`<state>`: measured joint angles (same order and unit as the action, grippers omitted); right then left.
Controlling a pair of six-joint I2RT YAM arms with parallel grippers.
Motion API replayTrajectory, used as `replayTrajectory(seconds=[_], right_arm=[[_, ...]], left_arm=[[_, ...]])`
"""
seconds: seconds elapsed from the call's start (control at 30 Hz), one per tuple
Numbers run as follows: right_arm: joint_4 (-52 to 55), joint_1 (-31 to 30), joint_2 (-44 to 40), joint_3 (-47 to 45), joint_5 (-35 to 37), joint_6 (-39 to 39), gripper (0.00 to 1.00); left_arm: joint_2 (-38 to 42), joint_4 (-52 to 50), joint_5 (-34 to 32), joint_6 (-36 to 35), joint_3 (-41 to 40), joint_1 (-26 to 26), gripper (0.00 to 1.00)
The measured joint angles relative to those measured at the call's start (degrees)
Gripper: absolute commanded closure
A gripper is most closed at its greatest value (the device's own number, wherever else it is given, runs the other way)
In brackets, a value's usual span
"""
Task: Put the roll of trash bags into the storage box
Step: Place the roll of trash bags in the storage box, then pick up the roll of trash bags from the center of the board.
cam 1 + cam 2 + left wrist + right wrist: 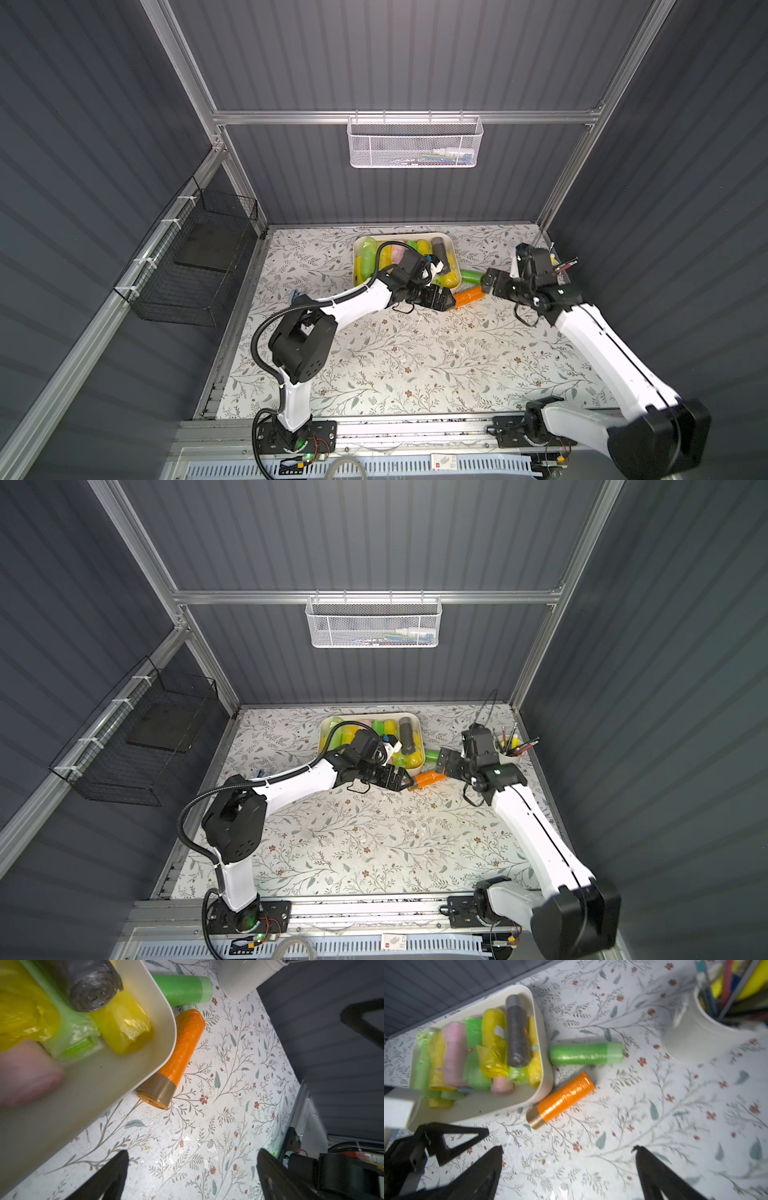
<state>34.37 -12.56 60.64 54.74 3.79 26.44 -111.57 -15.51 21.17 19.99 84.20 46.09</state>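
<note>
The cream-white storage box (pixel 452 249) (pixel 419 734) stands at the back of the table and holds several rolls: yellow, green, pink and one dark grey. Two rolls of trash bags lie on the table just outside its right wall (pixel 545 1064). An orange one with a tan end (pixel 469 296) (pixel 184 1049) (pixel 563 1096) touches the box's corner. A green one (pixel 471 275) (pixel 182 989) (pixel 585 1053) lies behind it. My left gripper (pixel 448 301) (pixel 192 1151) is open and empty well above the table, short of the orange roll. My right gripper (pixel 486 283) (pixel 568 1148) is open and empty high above the table.
A white cup of pens and pencils (pixel 509 752) (pixel 695 1043) stands at the back right, close behind my right wrist. A white mesh basket (pixel 413 143) hangs on the back rail. A black wire basket (pixel 195 262) hangs on the left wall.
</note>
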Motion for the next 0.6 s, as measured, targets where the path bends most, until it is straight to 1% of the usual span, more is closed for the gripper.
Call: replayTrajectory(seconds=[0.07, 0.17, 0.27, 0.43, 0.53, 0.6], right_arm=[[0.5, 0.3, -8.0, -4.8, 1.2, 1.2, 0.01], [1.3, 0.7, -17.8, -9.7, 2.3, 2.4, 0.01], [3.0, 1.3, -23.8, -12.1, 2.3, 2.9, 0.01], [6.2, 1.8, -26.7, -12.5, 2.3, 2.9, 0.01], [7.5, 1.8, -27.2, -12.7, 2.0, 2.9, 0.01], [7.7, 1.8, -27.6, -13.0, 1.6, 2.9, 0.01]], left_arm=[[-2.6, -2.2, -2.0, -1.9, 3.5, 1.2, 0.07], [-6.2, -4.9, -4.8, -4.2, 8.6, 2.4, 0.08], [-9.4, -7.3, -8.4, -6.7, 13.0, 4.0, 0.08], [-14.8, -11.9, -13.7, -11.2, 21.1, 6.3, 0.07], [-17.7, -13.3, -15.7, -12.9, 25.2, 7.4, 0.06], [-18.9, -13.6, -16.2, -13.3, 26.4, 7.7, 0.06]])
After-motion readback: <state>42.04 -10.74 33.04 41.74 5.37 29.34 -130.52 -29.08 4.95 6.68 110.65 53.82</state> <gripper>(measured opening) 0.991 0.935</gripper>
